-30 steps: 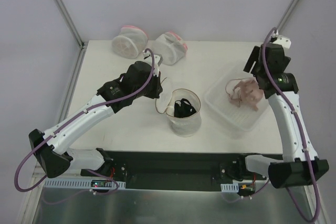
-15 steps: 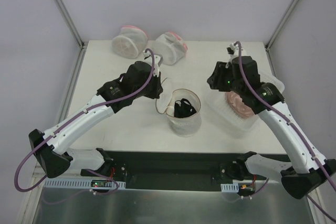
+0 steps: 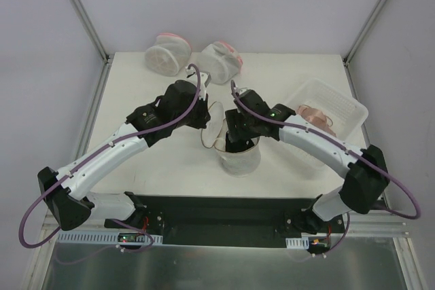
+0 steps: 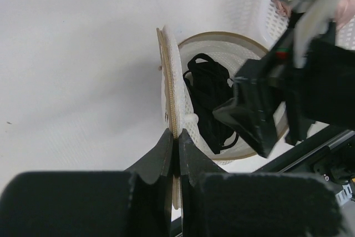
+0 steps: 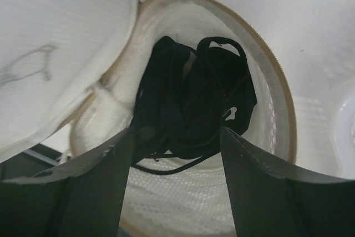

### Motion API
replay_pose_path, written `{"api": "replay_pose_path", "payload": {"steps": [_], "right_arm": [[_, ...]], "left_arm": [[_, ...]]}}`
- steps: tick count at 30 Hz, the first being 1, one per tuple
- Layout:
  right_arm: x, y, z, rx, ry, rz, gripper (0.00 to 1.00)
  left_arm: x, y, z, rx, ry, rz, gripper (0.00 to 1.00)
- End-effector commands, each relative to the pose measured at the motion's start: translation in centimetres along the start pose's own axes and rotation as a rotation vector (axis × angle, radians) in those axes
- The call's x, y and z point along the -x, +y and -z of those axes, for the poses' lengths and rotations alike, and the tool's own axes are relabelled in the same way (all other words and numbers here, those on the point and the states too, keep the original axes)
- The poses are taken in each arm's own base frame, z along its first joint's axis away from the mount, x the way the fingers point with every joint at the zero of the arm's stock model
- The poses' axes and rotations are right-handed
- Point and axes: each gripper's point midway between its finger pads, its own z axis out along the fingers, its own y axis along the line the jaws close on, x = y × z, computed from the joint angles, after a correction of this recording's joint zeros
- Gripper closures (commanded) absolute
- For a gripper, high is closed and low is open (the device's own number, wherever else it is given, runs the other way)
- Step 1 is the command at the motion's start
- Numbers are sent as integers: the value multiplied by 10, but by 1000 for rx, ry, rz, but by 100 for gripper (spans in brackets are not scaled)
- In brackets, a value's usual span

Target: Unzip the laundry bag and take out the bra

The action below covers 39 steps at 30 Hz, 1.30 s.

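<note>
The laundry bag (image 3: pixel 241 161) stands unzipped in the middle of the table, its tan-rimmed mouth (image 5: pixel 272 70) facing up. Its round lid flap (image 3: pixel 213 130) is held up at the left. The bra (image 5: pixel 194 98), black with thin straps, lies inside the bag and also shows in the left wrist view (image 4: pixel 208 95). My left gripper (image 4: pixel 176 137) is shut on the rim of the lid flap. My right gripper (image 5: pixel 177 134) is open just above the bag's mouth, a finger on either side of the bra. In the top view it (image 3: pixel 238 134) covers most of the opening.
Two white mesh pouches with pink trim (image 3: pixel 168 52) (image 3: pixel 222 60) lie at the back of the table. A white ribbed tray (image 3: pixel 340 100) at the right holds a pinkish garment (image 3: pixel 314 115). The black base rail runs along the near edge.
My right arm has swung left from over the tray to above the bag's mouth. The left arm and the lid flap have not moved.
</note>
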Motion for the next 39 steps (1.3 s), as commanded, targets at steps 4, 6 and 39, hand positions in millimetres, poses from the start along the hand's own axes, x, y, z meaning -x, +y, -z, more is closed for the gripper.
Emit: {"api": "replay_pose_path", "payload": {"steps": [4,6,39], "right_arm": [[-30,-16,-45,-115,124,12,31],[-37,-16,-51,-124,147,23,25],[43,27,84,118,-239,-9,99]], "left_arm": [[5,5,10,10,-42,-1,100],[5,6,12,15,-47,-4,100],[-8,17,-1,70,-11,-2,100]]}}
